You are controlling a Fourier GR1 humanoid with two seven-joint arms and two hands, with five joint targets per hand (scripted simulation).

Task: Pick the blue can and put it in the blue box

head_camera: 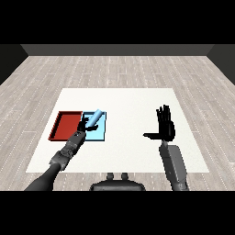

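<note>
Nearest on the right, the right forearm rises from the lower corner to the right hand (166,126), held upright above the white table (133,103) with fingers straight and spread, thumb sticking out to the side, holding nothing. On the left, the grey left forearm reaches forward and inward to the left hand (85,125), whose fingers curl round the blue can (94,118). The can is tilted (top leaning away and to the right) and sits over the light blue tray (98,134). The red tray (65,125) lies touching it on the left. No writing can be read on the can.
</note>
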